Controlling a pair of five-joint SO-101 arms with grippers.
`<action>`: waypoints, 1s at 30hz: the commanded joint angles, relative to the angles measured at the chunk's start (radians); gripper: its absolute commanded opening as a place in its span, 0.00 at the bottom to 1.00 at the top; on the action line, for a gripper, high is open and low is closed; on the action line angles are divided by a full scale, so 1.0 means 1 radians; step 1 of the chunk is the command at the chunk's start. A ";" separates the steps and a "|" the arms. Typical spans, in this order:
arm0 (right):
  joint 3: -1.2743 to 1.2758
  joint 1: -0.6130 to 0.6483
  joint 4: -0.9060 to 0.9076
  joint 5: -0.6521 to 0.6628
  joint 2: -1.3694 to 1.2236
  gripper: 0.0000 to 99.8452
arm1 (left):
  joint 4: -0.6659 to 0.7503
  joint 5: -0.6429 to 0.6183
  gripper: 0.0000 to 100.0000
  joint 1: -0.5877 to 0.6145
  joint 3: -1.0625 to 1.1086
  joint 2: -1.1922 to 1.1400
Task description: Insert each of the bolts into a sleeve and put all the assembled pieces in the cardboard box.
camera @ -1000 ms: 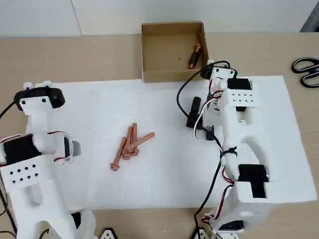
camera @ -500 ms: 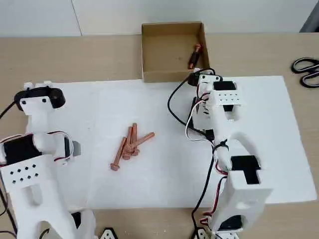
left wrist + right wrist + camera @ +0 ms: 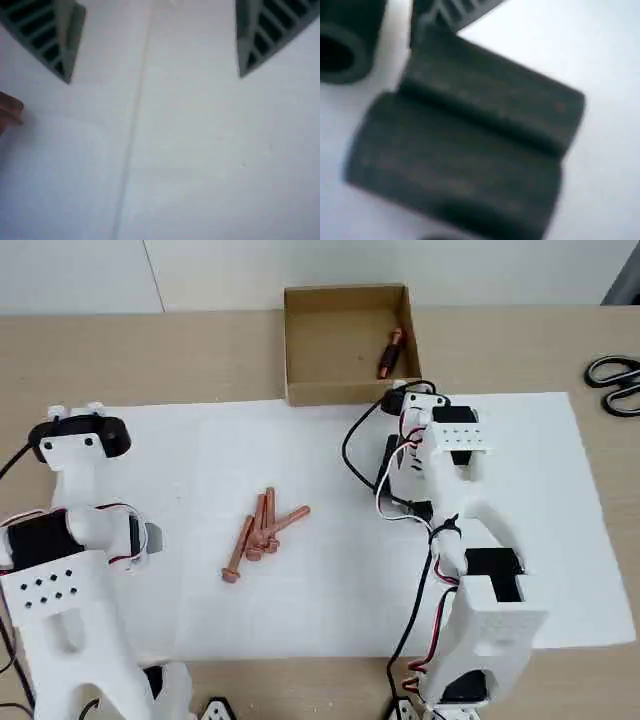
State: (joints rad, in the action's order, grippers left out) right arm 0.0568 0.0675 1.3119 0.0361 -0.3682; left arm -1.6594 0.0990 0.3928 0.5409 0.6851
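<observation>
Several copper bolts [image 3: 262,530] lie in a loose pile on the white sheet [image 3: 300,620]. The cardboard box [image 3: 300,340] stands at the far edge, with one bolt in a black sleeve [image 3: 388,353] inside it. Black sleeves [image 3: 390,452] lie right of centre, mostly covered by my right arm [image 3: 445,435]. Up close, two sleeves [image 3: 465,160] lie side by side, a third [image 3: 340,50] is seen end-on, and a dark piece of my right gripper [image 3: 451,14] hangs just over them. My left gripper [image 3: 155,50] stands open over bare sheet, a bolt head [image 3: 10,112] just beside it.
Scissors [image 3: 615,380] lie on the wooden table at the far right, off the sheet. The left arm's base [image 3: 60,590] takes up the near left corner. A crease [image 3: 135,125] runs through the sheet.
My right arm has swung left and a little toward the box, and now covers most of the black sleeves. The left arm and the bolts have not moved.
</observation>
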 commanded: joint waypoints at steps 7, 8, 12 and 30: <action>-0.015 -0.027 0.004 0.015 -0.001 0.00 | 0.021 0.003 0.21 -0.005 -0.005 0.006; -0.029 -0.027 0.030 0.026 0.004 0.00 | 0.021 0.003 0.21 -0.005 -0.005 0.006; -0.094 -0.027 0.157 0.051 0.076 0.00 | 0.018 0.003 0.21 -0.005 -0.012 0.005; -0.143 -0.027 0.372 0.069 0.472 0.00 | -0.092 -0.069 0.21 -0.302 -0.361 -0.465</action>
State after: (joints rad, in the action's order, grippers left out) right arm -0.0338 0.0460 1.6678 0.0990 0.0506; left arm -1.7315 0.0422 0.1396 0.2770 0.3445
